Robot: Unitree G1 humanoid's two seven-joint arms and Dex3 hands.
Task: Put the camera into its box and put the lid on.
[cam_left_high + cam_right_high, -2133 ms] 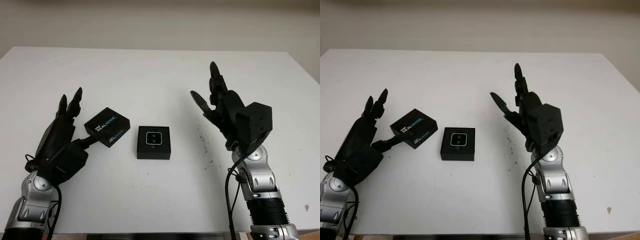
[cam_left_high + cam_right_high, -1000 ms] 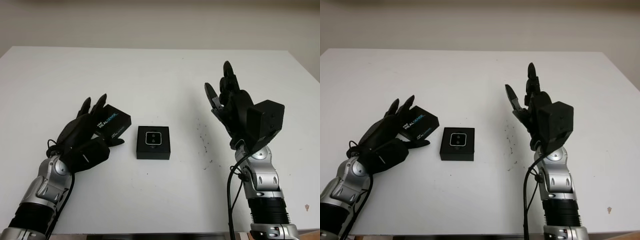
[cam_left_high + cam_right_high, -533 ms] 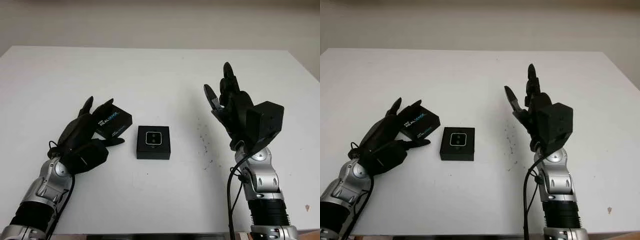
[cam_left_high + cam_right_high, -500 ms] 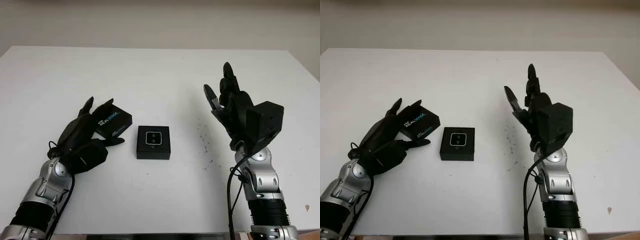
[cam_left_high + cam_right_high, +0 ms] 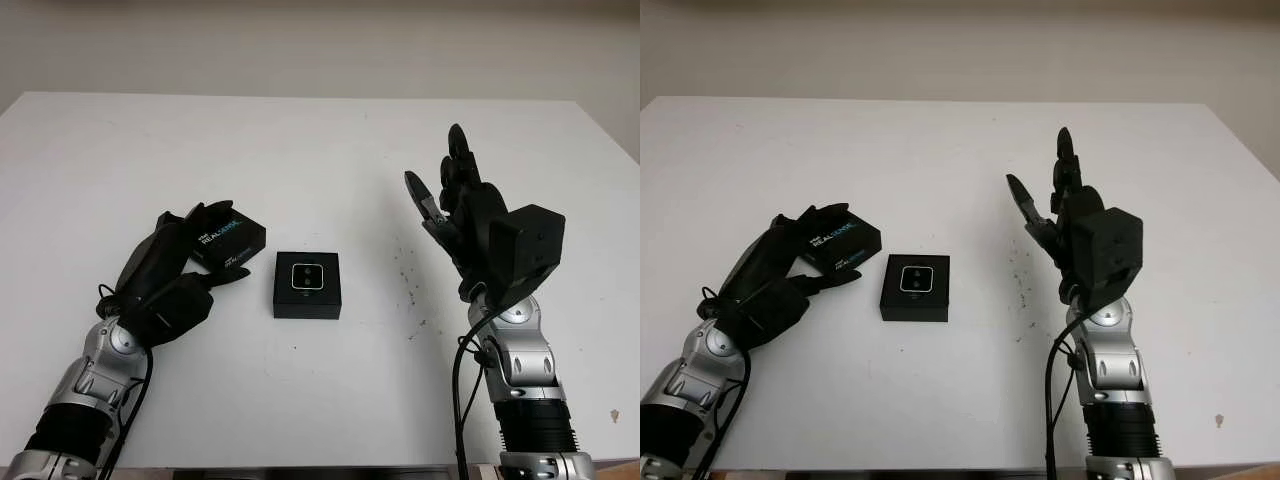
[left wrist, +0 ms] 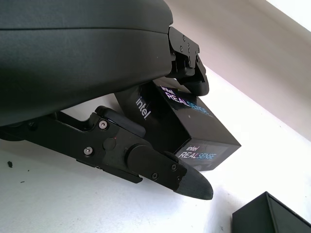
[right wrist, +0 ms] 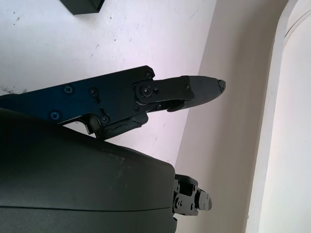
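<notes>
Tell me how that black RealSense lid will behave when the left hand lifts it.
The lid looks like a stiff, flat-sided cardboard shell, so it should hold its shape and not roll. Being a hollow cover, it is probably light. Its glossy faces may slip, and the left hand pinches it near one end, so it could pivot. The right hand, open, is raised beside the box.

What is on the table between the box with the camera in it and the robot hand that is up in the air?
Just bare table with small dark specks, seen from the head, between box and right robot hand.
</notes>
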